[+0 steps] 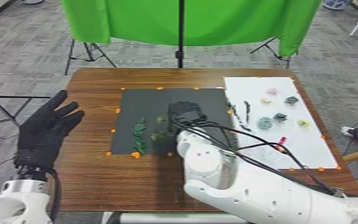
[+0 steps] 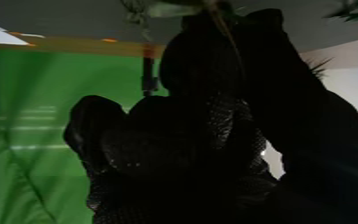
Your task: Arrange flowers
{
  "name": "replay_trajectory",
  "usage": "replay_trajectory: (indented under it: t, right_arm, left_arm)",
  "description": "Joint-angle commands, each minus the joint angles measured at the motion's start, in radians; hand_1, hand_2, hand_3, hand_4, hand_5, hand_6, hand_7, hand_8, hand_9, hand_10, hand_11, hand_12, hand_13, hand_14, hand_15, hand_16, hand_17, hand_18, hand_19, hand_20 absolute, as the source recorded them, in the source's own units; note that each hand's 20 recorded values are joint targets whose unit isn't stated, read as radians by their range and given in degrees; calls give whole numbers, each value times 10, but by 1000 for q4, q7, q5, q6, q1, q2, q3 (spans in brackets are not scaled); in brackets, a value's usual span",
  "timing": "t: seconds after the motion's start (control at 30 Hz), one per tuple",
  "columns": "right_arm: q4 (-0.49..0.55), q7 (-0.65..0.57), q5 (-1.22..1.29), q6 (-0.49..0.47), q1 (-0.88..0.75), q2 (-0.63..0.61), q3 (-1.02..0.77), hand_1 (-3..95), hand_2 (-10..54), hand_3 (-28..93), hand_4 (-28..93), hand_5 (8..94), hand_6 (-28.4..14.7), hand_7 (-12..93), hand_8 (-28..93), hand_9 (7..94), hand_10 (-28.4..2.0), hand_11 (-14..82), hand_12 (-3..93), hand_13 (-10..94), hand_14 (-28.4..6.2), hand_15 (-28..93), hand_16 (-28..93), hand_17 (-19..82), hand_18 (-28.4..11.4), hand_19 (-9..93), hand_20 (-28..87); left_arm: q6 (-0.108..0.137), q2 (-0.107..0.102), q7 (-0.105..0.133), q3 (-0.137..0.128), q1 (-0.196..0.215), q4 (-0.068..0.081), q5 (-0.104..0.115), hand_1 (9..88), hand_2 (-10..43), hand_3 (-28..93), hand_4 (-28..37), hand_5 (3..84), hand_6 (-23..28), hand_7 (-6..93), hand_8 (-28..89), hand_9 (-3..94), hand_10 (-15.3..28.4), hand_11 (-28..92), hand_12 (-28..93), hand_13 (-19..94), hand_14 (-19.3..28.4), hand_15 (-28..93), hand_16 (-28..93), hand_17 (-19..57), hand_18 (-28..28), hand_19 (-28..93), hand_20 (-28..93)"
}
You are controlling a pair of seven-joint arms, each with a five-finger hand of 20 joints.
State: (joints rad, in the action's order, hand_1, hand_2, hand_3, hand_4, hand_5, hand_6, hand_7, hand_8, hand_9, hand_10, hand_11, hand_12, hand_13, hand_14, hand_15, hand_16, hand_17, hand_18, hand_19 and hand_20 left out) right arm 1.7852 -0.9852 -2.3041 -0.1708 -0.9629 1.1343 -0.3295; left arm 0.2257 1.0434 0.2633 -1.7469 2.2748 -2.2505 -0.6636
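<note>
Fingers and thumb of the right hand pinch a thin leafy stem over the black sheet. A green sprig lies near its left edge, flower heads on the white sheet. The left hand, fingers straight, hangs beside the table's left edge.

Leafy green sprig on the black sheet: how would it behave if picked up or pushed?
The sprig looks slender, so it is probably light. Its small leaves would likely flex, and their spread should discourage rolling.
</note>
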Motion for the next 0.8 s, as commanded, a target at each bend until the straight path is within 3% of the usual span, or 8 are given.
replay_trajectory:
  t: [0.03, 0.13, 0.23, 0.53, 0.8]
  right_arm:
    - [-18, -33, -15, -39, 8, 22, 34, 463, -82, 708, -261, 937, -6, 228, 14, 937, -111, 496, 163, 897, -74, 720, 215, 551, -245, 932, 511]
    - [-29, -38, -19, -42, 20, 29, 49, 448, -69, 718, -261, 937, -4, 243, -21, 937, -112, 504, 157, 902, -75, 719, 216, 555, -245, 932, 515]
    - [-42, -51, -29, -34, 28, 36, 63, 429, -34, 717, -257, 937, 1, 266, -137, 937, -114, 508, 154, 909, -75, 715, 219, 560, -247, 932, 519]
    - [-62, -84, -24, -37, 23, 55, 73, 406, 16, 695, -259, 937, 8, 271, -159, 937, -114, 517, 143, 925, -76, 703, 222, 576, -248, 932, 526]
    - [-71, -94, -8, -46, 22, 67, 76, 371, 27, 678, -262, 937, 0, 245, -166, 937, -114, 489, 140, 924, -76, 691, 228, 577, -250, 932, 523]
  left_arm:
    - [-25, 11, -22, 8, -9, 9, -13, 264, 78, 782, -215, 401, 96, 103, -93, 369, 212, 237, 101, 261, 284, 529, -98, -88, 284, 610, -11]
    - [-31, 13, -26, 11, -20, 12, -17, 264, 78, 782, -215, 402, 96, 103, -93, 369, 212, 236, 101, 261, 284, 528, -98, -88, 284, 610, -11]
    - [-40, 18, -34, 17, -34, 18, -22, 265, 78, 782, -214, 402, 97, 104, -93, 369, 212, 236, 101, 261, 284, 528, -98, -88, 284, 611, -11]
    - [-56, 27, -50, 27, -56, 29, -30, 266, 79, 783, -210, 404, 97, 103, -93, 368, 212, 236, 101, 260, 284, 528, -98, -88, 284, 611, -10]
    - [-61, 18, -45, 40, -68, 37, -27, 265, 80, 784, -209, 404, 98, 102, -92, 369, 212, 236, 101, 260, 284, 529, -98, -88, 284, 611, -10]
